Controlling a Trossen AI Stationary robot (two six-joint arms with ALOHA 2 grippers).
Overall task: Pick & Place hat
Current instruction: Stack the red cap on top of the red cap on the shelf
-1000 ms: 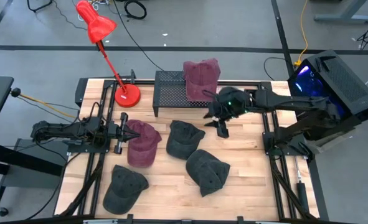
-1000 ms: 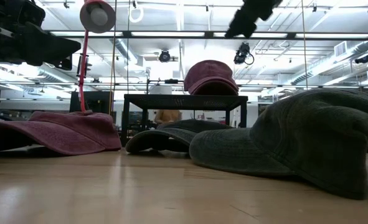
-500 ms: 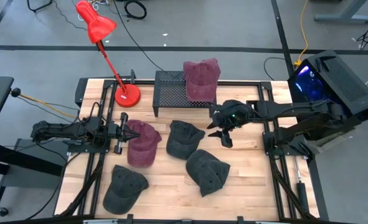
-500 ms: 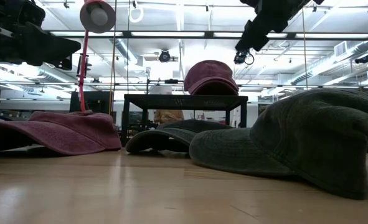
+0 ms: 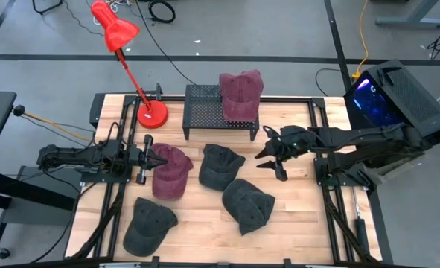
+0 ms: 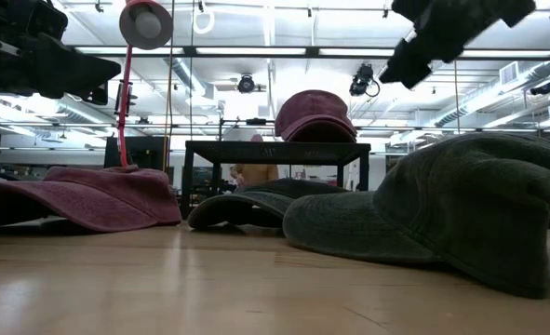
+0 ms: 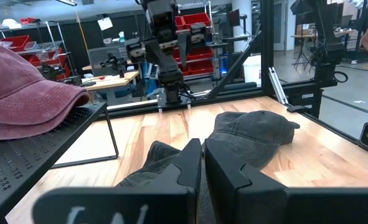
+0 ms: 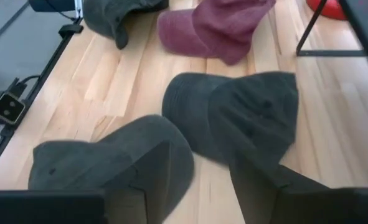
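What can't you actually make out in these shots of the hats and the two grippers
- Left gripper, high view: its tips blend into the maroon cap on the table, so contact is unclear.
- Front-left dark cap, low view: not visible.
- Front-right dark cap, low view: cut off by the right edge.
- Maroon cap on the rack, left wrist view: cut off by the left edge.
- Right gripper: open, holding nothing.

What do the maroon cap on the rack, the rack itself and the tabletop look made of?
Maroon cap: soft washed cotton twill by the look, matte and faded at the seams. Rack: black perforated metal, judging by its regular holes and thin legs. Tabletop: pale butcher-block wood, with visible plank strips and a light sheen.
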